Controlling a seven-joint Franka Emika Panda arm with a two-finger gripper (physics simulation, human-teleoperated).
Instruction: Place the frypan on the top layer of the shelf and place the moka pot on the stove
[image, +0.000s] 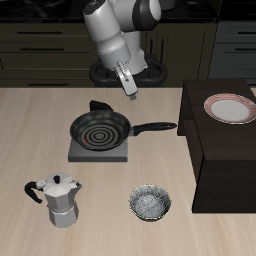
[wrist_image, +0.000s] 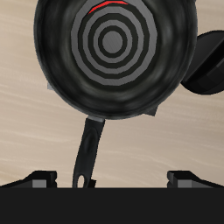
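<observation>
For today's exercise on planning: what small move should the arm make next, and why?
Probably lower the open tool toward the frypan handle. The pan sits on the stove, nothing is gripped, and the moka pot needs that spot.

Light wood-grain table (image: 100, 225); dark cabinets with drawer handles (image: 40, 45) behind.

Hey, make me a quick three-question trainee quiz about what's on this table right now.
1. True or false: the frypan sits on the stove.
2. What lies on the shelf? A) plate B) moka pot C) bowl
3. Fill in: the moka pot stands on the ____.

Key: 1 true. 2 A, the plate. 3 table, near its front edge, beside the bowl.
</observation>
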